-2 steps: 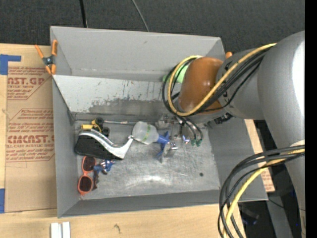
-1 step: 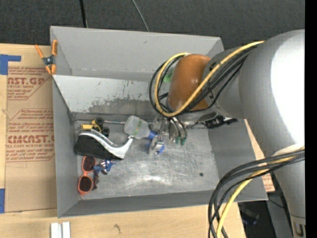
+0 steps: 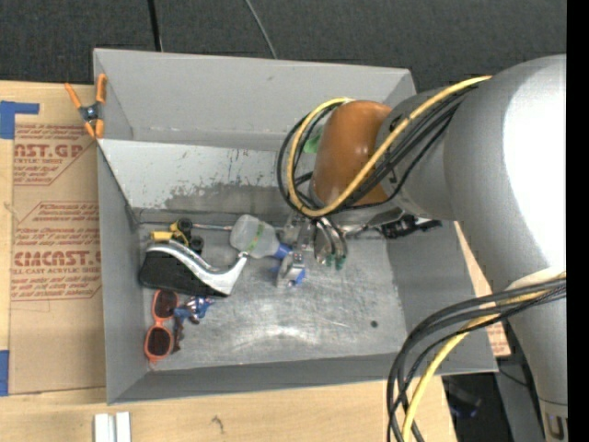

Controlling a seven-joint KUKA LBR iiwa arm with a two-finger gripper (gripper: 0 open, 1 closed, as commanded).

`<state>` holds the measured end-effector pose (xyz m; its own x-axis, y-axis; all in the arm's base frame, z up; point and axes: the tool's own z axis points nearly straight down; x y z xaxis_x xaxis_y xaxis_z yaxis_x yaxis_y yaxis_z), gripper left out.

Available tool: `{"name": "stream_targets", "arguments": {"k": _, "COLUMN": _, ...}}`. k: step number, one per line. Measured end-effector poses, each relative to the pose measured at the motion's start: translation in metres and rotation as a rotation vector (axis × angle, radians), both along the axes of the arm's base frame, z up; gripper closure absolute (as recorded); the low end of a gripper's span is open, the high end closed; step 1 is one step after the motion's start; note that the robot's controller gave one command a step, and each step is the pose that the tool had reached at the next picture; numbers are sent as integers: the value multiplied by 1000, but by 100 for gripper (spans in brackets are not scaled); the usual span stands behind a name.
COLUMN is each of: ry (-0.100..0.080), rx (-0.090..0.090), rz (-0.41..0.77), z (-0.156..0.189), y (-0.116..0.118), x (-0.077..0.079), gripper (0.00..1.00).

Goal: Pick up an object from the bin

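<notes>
Orange sunglasses (image 3: pixel 161 328) and a black-and-white handled thing (image 3: pixel 189 273) lie nearest, bunched along the left wall of the bin (image 3: pixel 368 330), probably where they slid. Mid-floor, the tool (image 3: pixel 298 261) sits low over a small blue-and-white object (image 3: pixel 287 274), likely the target, with a clear cup (image 3: pixel 248 235) just beyond. Wrist and cables block it, so I can't tell the tool's opening or whether it grips anything.

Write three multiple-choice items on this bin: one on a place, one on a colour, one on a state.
1. In the bin, the sunglasses lie:
A. in the centre
B. by the back wall
C. in the view's lower-left corner

2. Their frame is:
A. green
B. orange
C. white

3. The gripper is:
A. down in the bin, above a small blue-and-white thing
B. outside the bin
C. over the sunglasses

Answers:
1. C, they sit low on the left.
2. B, orange rims show.
3. A, it hangs mid-bin over that thing.
</notes>
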<state>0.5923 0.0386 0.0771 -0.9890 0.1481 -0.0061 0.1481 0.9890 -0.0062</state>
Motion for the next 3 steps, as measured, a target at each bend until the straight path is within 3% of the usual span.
{"name": "stream_targets", "arguments": {"k": 2, "ry": 9, "rx": 4, "rz": 0, "z": 6, "y": 1, "x": -3, "gripper": 100}}
{"name": "stream_targets", "arguments": {"k": 3, "ry": 11, "rx": 6, "rz": 0, "z": 25, "y": 2, "x": -4, "gripper": 100}}
